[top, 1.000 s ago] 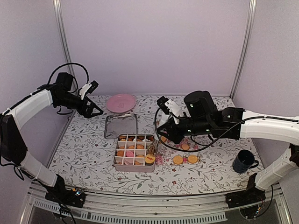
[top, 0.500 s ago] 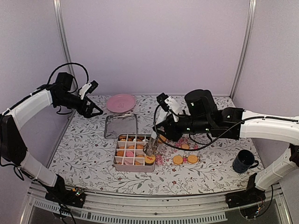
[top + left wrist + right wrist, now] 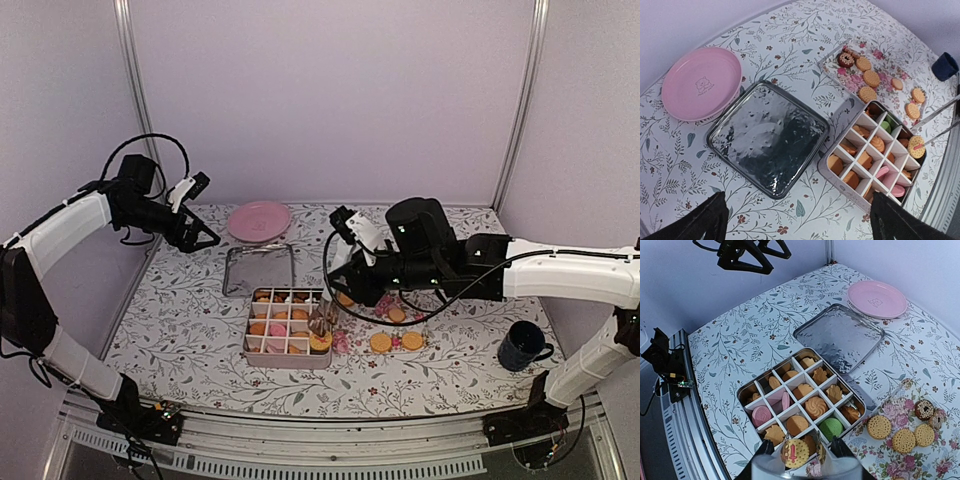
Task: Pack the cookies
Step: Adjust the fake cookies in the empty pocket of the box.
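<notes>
Fingertips of right tool (image 3: pixel 801 449) cropped, straddling round golden red-marked cookie (image 3: pixel 794 454); grip unclear; left tool (image 3: pixel 802 220) raised, wide open.

Clear table (image 3: pixel 180 330) left of tin (image 3: pixel 285 361)

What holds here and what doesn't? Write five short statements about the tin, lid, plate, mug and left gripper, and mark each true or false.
1. Loose cookies lie outside the tin. True.
2. The pink plate holds no cookies. True.
3. The metal lid covers the tin. False: it lies beside the open tin.
4. The left gripper is open and empty. True.
5. The dark mug stands next to the plate. False: it stands at the opposite, right side.
</notes>
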